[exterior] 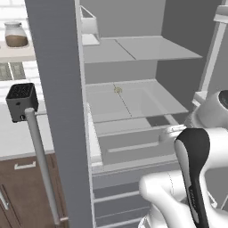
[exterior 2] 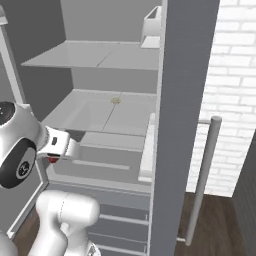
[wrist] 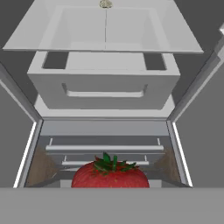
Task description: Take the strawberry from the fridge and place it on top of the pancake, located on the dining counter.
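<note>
Clearly the gripper is clamped on the strawberry, held just in front of the open fridge by its drawers, and I'd judge the fruit light, soft and easily bruised, best pinched gently across its plump red sides below the leaves.

1. Fridge doors stand open, grey shelves showing.
2. On its middle shelf, a pale yellowish speck sits near the back.
3. Beneath that shelf, a grey drawer.
</note>
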You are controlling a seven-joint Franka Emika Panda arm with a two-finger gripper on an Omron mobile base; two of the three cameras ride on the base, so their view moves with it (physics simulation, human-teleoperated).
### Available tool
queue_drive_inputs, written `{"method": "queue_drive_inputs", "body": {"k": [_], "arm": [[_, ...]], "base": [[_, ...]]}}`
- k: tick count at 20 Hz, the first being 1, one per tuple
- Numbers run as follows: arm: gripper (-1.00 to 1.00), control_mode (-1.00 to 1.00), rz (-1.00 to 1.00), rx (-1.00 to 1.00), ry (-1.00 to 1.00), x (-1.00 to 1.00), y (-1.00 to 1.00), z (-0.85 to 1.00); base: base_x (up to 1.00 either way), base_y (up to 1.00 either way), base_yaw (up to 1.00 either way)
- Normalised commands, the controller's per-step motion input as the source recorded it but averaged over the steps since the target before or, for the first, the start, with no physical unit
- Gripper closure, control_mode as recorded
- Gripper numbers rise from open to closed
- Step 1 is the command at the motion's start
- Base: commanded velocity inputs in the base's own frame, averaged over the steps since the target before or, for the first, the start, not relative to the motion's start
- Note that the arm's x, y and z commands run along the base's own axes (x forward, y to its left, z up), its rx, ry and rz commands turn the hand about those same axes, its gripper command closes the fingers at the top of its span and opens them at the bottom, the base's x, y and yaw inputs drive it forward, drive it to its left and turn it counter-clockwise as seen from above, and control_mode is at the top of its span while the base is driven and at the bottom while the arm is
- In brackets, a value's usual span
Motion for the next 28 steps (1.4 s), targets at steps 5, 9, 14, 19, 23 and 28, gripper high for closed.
{"method": "queue_drive_inputs", "body": {"k": [5,9,14,19,23,28], "arm": [[1.0,1.0,0.0,0.0,0.0,0.0,0.0,0.0],[1.0,1.0,0.0,0.0,0.0,0.0,0.0,0.0],[1.0,1.0,0.0,0.0,0.0,0.0,0.0,0.0],[1.0,1.0,0.0,0.0,0.0,0.0,0.0,0.0],[1.0,1.0,0.0,0.0,0.0,0.0,0.0,0.0],[1.0,1.0,0.0,0.0,0.0,0.0,0.0,0.0]], "base": [[-0.74,-0.08,0.0],[-1.0,-0.03,0.13],[-1.0,-0.16,0.33],[-1.0,-0.66,0.61],[-0.96,-0.77,0.74],[-0.91,-0.86,0.78]]}}
